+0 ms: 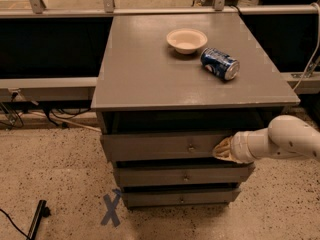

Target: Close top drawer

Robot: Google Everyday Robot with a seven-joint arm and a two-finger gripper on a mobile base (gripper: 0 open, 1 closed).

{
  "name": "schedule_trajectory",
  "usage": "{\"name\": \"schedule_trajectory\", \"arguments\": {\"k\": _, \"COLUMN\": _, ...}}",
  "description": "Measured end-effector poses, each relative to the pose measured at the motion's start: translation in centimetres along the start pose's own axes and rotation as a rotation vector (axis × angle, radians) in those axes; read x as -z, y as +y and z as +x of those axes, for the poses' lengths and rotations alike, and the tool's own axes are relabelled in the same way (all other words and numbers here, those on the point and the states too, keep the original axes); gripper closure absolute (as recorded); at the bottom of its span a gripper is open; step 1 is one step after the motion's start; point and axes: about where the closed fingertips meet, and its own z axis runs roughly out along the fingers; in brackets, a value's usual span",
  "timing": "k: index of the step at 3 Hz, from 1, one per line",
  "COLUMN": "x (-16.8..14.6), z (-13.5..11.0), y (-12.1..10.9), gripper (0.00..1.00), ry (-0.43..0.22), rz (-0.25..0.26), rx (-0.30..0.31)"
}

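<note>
The top drawer (160, 146) is a wide grey drawer with a small metal knob (190, 147) at its centre. It stands slightly out from the cabinet, with a dark gap above its front panel. My gripper (221, 150) comes in from the right on a white arm (285, 139). Its tip rests against the right part of the drawer's front panel, right of the knob.
Two narrower grey drawer fronts (182, 176) sit below the top drawer. On the cabinet top (145, 69) are a cream bowl (186, 39) and a blue soda can (220, 63) lying on its side. A blue X mark (111, 207) is on the speckled floor.
</note>
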Motion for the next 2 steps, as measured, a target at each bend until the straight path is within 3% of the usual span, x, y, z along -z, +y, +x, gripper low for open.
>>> {"name": "schedule_trajectory", "arguments": {"k": 1, "x": 0.1, "z": 0.2, "y": 0.6, "gripper": 1.00, "ry": -0.009, "rz": -0.005, "rx": -0.008}}
{"name": "schedule_trajectory", "arguments": {"k": 2, "x": 0.6, "z": 0.2, "y": 2.8, "gripper": 1.00, "ry": -0.026, "rz": -0.020, "rx": -0.013}}
